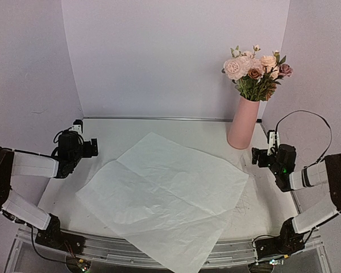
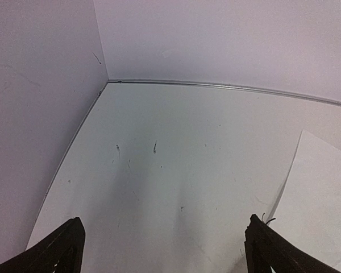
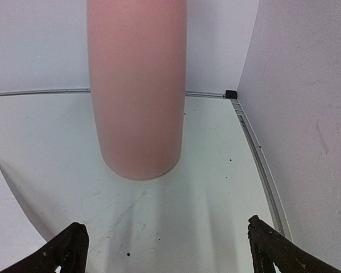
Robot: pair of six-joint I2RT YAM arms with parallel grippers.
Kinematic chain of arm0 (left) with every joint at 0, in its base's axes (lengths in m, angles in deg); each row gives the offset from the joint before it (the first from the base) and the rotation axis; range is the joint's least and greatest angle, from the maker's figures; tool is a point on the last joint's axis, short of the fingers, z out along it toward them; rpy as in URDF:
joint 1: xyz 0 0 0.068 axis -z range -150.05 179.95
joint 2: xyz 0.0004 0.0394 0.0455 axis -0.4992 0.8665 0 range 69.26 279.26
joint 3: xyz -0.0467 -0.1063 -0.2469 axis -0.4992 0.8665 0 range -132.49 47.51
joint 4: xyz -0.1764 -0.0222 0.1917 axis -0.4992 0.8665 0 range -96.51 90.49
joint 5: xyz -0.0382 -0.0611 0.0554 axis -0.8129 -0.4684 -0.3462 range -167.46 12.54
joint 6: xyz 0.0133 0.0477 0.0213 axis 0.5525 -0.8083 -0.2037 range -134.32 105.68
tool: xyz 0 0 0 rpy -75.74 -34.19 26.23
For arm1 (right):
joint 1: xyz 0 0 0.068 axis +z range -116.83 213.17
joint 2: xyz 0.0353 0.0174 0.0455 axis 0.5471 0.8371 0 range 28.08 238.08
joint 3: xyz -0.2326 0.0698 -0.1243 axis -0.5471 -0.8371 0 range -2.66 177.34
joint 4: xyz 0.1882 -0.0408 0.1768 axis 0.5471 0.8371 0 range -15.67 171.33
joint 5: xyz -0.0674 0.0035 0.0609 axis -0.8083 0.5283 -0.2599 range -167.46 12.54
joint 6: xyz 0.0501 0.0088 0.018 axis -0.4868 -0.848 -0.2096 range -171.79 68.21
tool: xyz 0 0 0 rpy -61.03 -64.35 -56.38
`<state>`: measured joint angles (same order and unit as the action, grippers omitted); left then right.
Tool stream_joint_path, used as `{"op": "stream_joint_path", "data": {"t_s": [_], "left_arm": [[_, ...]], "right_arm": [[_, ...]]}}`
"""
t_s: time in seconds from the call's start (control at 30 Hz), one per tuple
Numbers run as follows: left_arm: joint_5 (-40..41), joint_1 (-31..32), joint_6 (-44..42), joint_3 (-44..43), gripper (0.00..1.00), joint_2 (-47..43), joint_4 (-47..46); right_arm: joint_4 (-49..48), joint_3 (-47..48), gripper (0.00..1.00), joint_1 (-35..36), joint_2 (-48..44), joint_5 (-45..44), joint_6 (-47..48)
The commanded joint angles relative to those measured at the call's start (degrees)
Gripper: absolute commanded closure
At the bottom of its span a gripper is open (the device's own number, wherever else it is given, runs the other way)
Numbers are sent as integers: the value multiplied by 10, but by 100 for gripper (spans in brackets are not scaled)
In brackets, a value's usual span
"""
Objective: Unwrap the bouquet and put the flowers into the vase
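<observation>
At the left of the top view, the left gripper (image 1: 86,136) is seen held over the table (image 1: 176,128), its jaws spread wide with nothing between them. In the left wrist view only table surface is framed between its fingers (image 2: 65,244). The back left corner lies beyond, and an edge of the paper (image 1: 165,193) is caught at the lower right of that frame. In the top view the paper, white and creased, is spread flat across the middle of the table, one corner reaching past the near edge at bottom centre. At the upper right of the top view the vase (image 1: 243,122) is stood upright near the back wall, just beyond the paper's right corner. The flowers (image 1: 256,71) are held in its mouth, heads and leaves fanned above the rim. At the right edge the right gripper (image 1: 263,147) is positioned just below the vase in the frame, near it but not touching. Its jaws are likewise wide apart and empty. In the right wrist view the vase's lower body is centred ahead of the fingers, with table surface between.
</observation>
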<state>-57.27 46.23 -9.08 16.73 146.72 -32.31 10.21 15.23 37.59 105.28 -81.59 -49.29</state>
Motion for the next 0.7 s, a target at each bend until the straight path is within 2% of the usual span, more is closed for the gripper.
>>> {"op": "stream_joint_path", "data": {"t_s": [0.0, 0.03, 0.2, 0.33, 0.47, 0.6, 0.67], "left_arm": [[-44, -44, -29, 30, 0, 34, -117], [-42, -51, -32, 41, 0, 40, -137], [-46, -76, -44, 81, 0, 84, -233], [-94, -91, -47, 114, 1, 156, -365], [-75, -93, -33, 120, 0, 159, -370], [-106, -96, -43, 123, 1, 169, -381], [-95, -97, -39, 133, 0, 175, -406]], "right_arm": [[-172, -21, 2, -34, 92, 31, -14], [-205, -31, 2, -38, 100, 38, -18], [-170, -18, 2, -40, 98, 58, -12], [-167, -16, 2, -40, 99, 67, -7], [-159, -10, 2, -40, 100, 91, 0], [-158, -11, 2, -40, 100, 91, 1], [-158, -10, 2, -40, 100, 91, 1]]}}
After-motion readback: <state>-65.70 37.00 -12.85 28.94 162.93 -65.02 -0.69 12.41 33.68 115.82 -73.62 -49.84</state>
